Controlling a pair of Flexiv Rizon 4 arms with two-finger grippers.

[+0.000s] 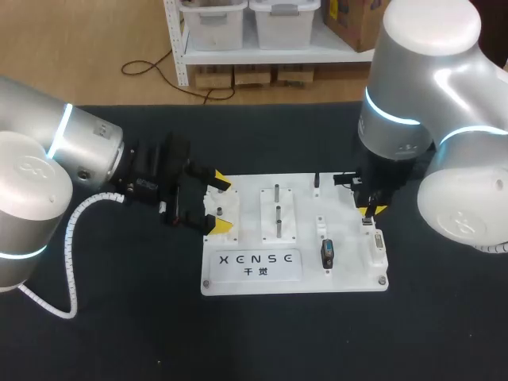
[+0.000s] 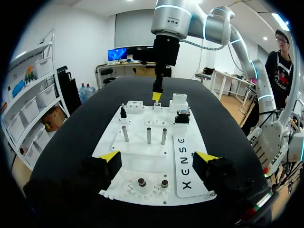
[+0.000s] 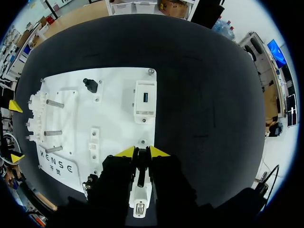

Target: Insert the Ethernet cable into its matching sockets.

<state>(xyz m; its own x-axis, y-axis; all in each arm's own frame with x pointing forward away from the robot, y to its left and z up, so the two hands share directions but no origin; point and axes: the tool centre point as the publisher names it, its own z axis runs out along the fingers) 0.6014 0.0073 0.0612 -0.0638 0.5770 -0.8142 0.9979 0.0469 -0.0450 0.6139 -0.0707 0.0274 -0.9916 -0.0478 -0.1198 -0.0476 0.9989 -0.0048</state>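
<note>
Two tools attend the white board (image 1: 349,278) on the table (image 1: 119,317). My left tool (image 1: 222,205), fingers apart, flanks the board's gear end, I judge to steady it, though I cannot tell if it touches. My right tool (image 3: 142,152) hangs over the opposite end, fingers clamped on a slim dark piece I take for the Ethernet plug (image 3: 138,171). The plug is held upright, probably so it can drop straight into a socket block (image 3: 145,99) just ahead.
</note>
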